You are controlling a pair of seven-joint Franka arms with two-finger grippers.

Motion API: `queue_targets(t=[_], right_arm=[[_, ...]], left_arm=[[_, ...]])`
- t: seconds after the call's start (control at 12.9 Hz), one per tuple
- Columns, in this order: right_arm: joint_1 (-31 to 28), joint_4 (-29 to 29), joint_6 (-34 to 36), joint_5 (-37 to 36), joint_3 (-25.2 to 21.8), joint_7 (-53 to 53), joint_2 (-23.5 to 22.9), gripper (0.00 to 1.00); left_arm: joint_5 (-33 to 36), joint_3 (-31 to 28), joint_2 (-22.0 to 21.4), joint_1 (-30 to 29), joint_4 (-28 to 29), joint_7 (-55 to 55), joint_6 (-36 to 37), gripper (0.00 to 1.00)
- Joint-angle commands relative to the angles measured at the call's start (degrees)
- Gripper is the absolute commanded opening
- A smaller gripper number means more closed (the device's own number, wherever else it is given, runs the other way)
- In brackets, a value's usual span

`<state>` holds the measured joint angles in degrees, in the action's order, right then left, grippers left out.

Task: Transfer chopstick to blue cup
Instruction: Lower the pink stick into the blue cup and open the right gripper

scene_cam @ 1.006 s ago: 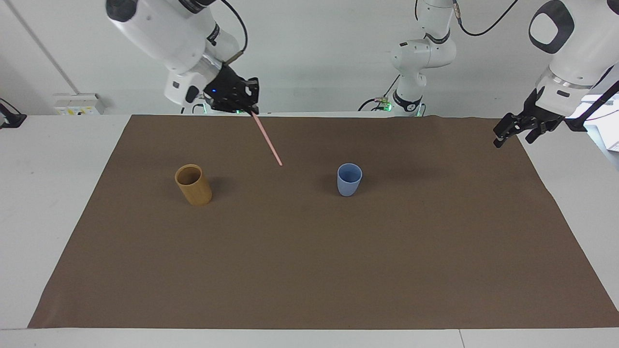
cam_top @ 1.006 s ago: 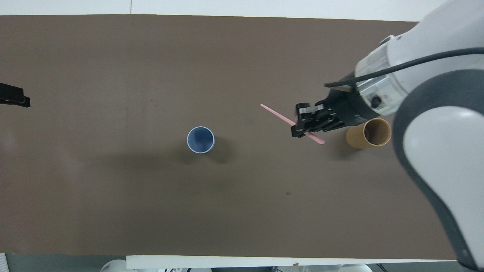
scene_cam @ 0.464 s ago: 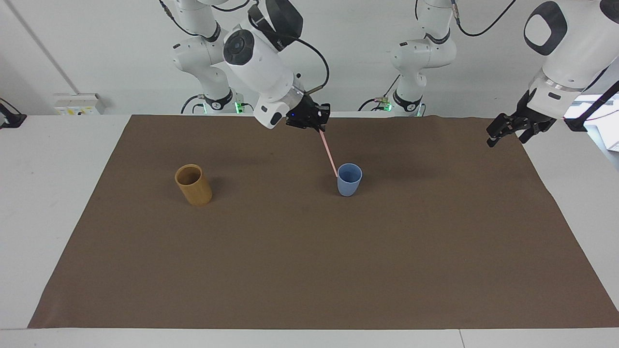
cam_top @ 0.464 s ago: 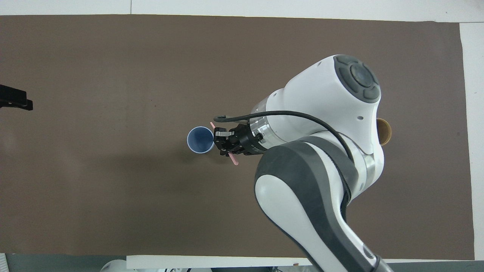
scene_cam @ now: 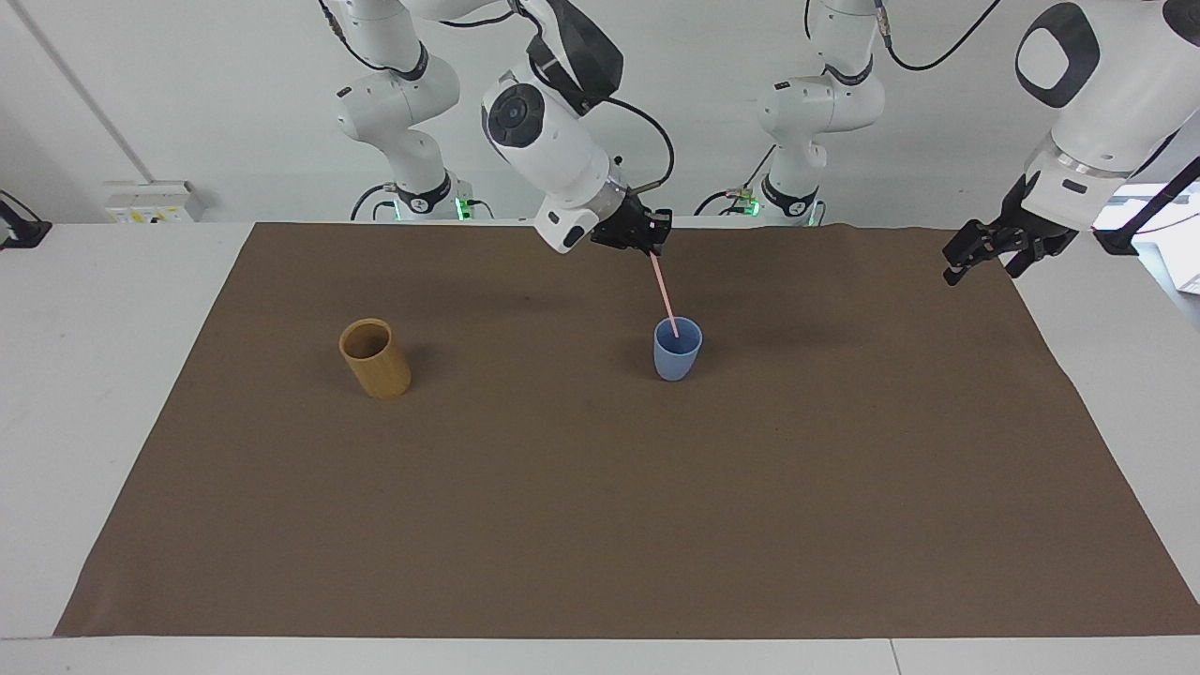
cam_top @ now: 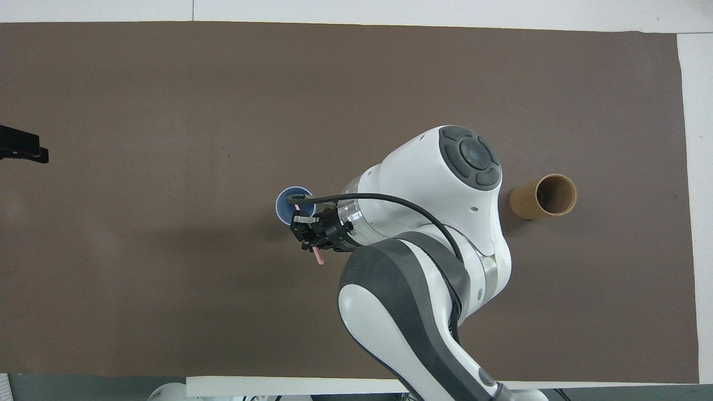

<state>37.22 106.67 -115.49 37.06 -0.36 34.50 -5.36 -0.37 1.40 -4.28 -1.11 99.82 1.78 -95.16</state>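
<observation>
The right gripper [scene_cam: 651, 242] hangs in the air over the blue cup [scene_cam: 677, 349], fingers closed on the upper end of the chopstick [scene_cam: 664, 292]. The stick is thin and pale pink, and it slants down from the grip so that its lower tip sits inside the cup's mouth; whether the tip touches the cup's bottom I cannot tell. In the overhead view a short pink stub [cam_top: 318, 256] pokes out of the gripper [cam_top: 308, 238] on the robots' side, and another bit of pink shows within the cup's rim [cam_top: 285, 199]. The blue cup stands upright near the middle of the brown mat [scene_cam: 600, 525]. A tan cup [scene_cam: 375, 358] stands on the same mat, well apart from the blue one, toward the right arm's end of the table; it looks tilted in both views, though that may be the camera angle, and its opening shows nothing inside. The left gripper [scene_cam: 975, 251] waits raised over the mat's edge at the left arm's end, holding nothing, its fingers wide apart. In the overhead view only its dark tip [cam_top: 22, 150] shows at the frame's border.
</observation>
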Motion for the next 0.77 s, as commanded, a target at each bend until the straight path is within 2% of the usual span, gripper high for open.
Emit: queue_targets(t=[0.0,0.15,0.31,0.39,0.46,0.54,0.7], right_arm=[[1.54,3.27,-2.37,1.08,-0.26,1.19,1.58,0.0],[1.8,3.37,-2.98,1.17,-0.26,1.97,1.67,0.01],[1.89,3.36,-5.01,0.99,-0.26,3.65,1.58,0.14],[1.71,3.28,-4.75,0.65,-0.35,3.56,1.58,0.3],[1.54,3.02,-4.57,-0.05,-0.43,3.47,1.5,0.78],[1.45,2.4,-4.57,-0.93,-0.44,3.56,1.32,1.0],[0.58,0.04,-4.57,-3.39,-0.7,3.65,0.71,1.0]], left_arm=[[-0.25,-0.08,-0.11,-0.12,-0.07,0.24,0.85,1.0],[-0.25,-0.08,-0.11,-0.12,-0.07,0.24,0.76,1.0],[-0.25,-0.08,-0.11,-0.12,-0.07,0.24,0.85,1.0],[-0.25,-0.08,-0.11,-0.12,-0.07,0.24,0.85,1.0],[-0.25,-0.08,-0.11,-0.12,-0.07,0.24,0.85,1.0],[-0.25,-0.08,-0.11,-0.12,-0.07,0.24,0.85,1.0],[-0.25,-0.08,-0.11,-0.12,-0.07,0.24,0.76,1.0]])
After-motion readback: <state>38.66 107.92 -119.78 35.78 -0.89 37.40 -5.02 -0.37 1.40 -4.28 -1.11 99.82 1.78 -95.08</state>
